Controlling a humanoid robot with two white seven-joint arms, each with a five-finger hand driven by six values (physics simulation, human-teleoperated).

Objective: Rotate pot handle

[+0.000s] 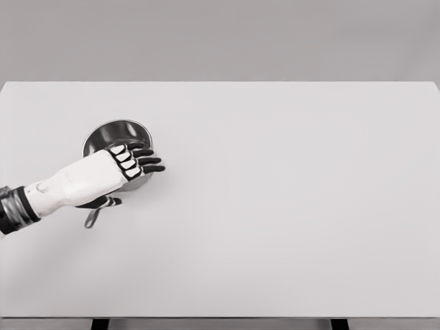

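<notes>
Pot handle [91,217] is what the job turns on, yet the order here runs from the biggest thing down. Largest is the table [289,206], a flat, matte, pale grey slab filling nearly the whole head view, with dark legs just showing at the bottom edge. On its left part sits the pot [110,134], a round, shiny steel vessel with a dark reflective interior and a thin bright rim. Over its near side reaches the left hand [127,165], smooth white shell plates on the back with black jointed fingers [151,165] stretched out and slightly spread, grasping nothing; the thumb, tucked below the palm, lies near where the handle meets the pot. The handle itself is a slim grey metal strip poking out toward the robot from under the forearm, its end rounded; most of it is hidden by the arm.

By my reading, this is the approach step: the hand hovers over the pot but has no hold. Next it would need to drop back toward the handle and close around it before swinging it sideways. The right arm is absent.
</notes>
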